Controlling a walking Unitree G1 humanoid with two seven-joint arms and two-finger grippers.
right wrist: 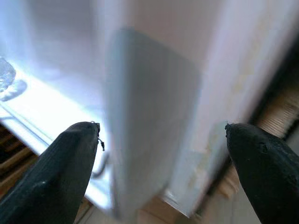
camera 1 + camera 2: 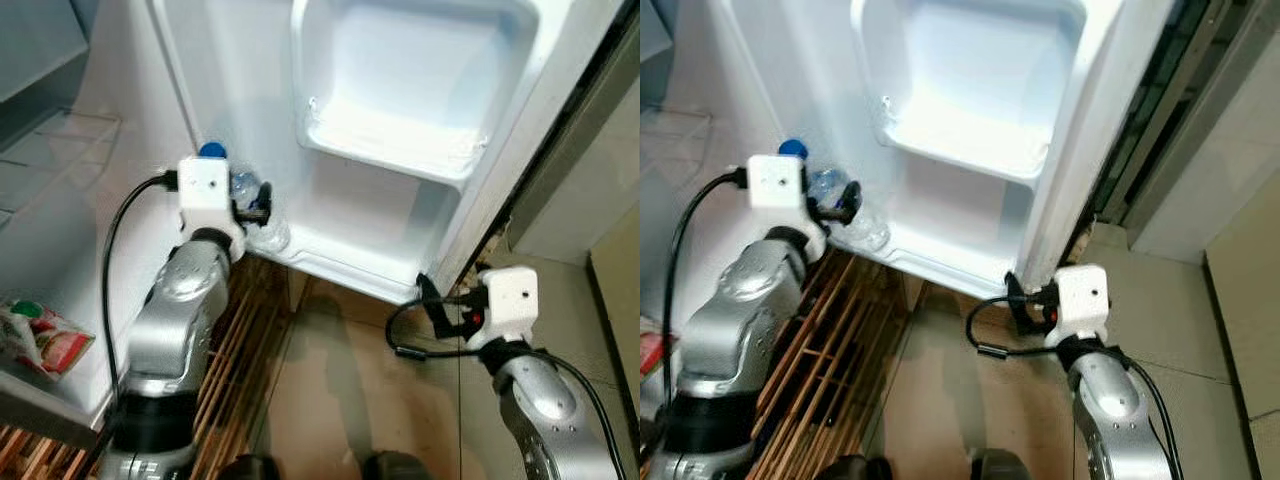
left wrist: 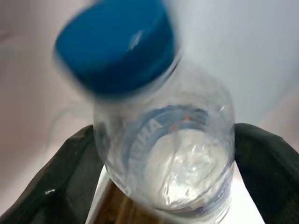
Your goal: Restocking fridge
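Observation:
A clear water bottle with a blue cap stands at the left end of the fridge door's bottom shelf. My left gripper is shut on the bottle; in the left wrist view the bottle sits between the two black fingers. Low at the right, my right gripper is open at the door's lower outer corner. In the right wrist view the door's edge stands between its spread fingers.
The upper door shelf holds nothing. A red and green food packet lies on a fridge shelf at the far left. Wooden slats run below the fridge. Tiled floor lies in front, and a wall stands to the right.

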